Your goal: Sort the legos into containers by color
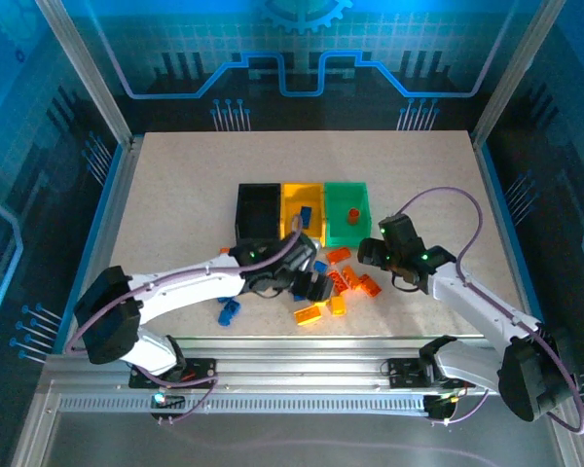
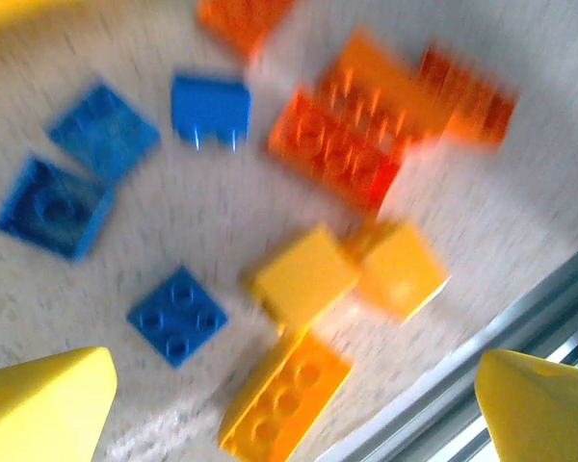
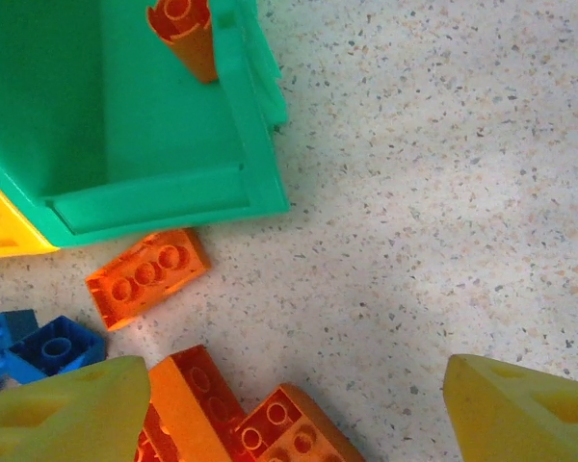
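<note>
Three containers stand side by side: a black bin (image 1: 257, 208), a yellow bin (image 1: 302, 199) and a green bin (image 1: 347, 199). One orange lego (image 3: 183, 34) lies inside the green bin (image 3: 125, 144). Loose legos lie in front of the bins: orange ones (image 1: 352, 280), yellow ones (image 1: 309, 313) and blue ones (image 1: 229, 311). My left gripper (image 1: 311, 284) hangs open over yellow bricks (image 2: 303, 279), blue bricks (image 2: 178, 315) and orange bricks (image 2: 342, 144); that view is blurred. My right gripper (image 1: 372, 251) is open above bare table, beside an orange pile (image 3: 222, 414).
The table's metal front rail (image 2: 482, 356) runs close to the yellow bricks. A single orange brick (image 3: 146, 277) lies just in front of the green bin's corner. Blue bricks (image 3: 48, 348) sit left of the orange pile. Blue and black printed panels stand around the table.
</note>
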Motion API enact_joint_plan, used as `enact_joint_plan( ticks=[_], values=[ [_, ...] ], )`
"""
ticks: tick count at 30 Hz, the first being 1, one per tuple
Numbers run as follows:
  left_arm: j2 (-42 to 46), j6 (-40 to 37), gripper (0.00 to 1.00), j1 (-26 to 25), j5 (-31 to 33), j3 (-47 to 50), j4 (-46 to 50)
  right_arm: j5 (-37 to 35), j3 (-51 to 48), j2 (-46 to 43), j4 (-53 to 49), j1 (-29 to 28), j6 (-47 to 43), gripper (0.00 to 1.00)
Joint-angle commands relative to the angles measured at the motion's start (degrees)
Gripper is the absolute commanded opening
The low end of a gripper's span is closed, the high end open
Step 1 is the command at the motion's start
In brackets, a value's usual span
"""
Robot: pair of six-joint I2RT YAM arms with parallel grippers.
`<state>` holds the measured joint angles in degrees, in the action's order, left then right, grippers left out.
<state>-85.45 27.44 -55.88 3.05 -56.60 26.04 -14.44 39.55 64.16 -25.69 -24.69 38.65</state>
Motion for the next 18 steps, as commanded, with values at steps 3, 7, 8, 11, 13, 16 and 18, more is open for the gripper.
enact_joint_plan(
  ticks=[3,7,8,11,13,16,18],
  values=[
    [1.35,-6.11,0.96,-3.26,-0.34,6.85,-5.59,0.2,-0.36,-0.49,0.2,0.69,1.34,0.81],
    [0.31,-8.24,0.93,-4.25,0.9,9.53,-10.64,0.15,0.08,-0.53,0.06,0.69,1.42,0.81],
    [-0.26,-8.82,0.91,-4.77,1.23,9.66,-11.45,0.11,0.23,-0.53,-0.12,0.72,1.42,0.81],
    [-2.21,-10.27,0.89,-6.43,2.32,9.33,-12.33,-0.4,0.35,-0.79,-0.58,0.69,1.33,0.82],
    [-3.37,-10.83,0.87,-7.04,3.91,9.0,-11.96,-0.55,0.36,-1.01,-0.75,0.72,1.25,0.81],
    [-3.85,-11.09,0.84,-7.31,4.95,9.47,-12.17,-0.92,0.27,-1.23,-0.83,0.69,1.2,0.82],
    [-3.93,-11.09,0.82,-7.4,5.58,9.99,-12.5,-1.03,0.26,-1.32,-0.94,0.7,1.14,0.82]
  ],
)
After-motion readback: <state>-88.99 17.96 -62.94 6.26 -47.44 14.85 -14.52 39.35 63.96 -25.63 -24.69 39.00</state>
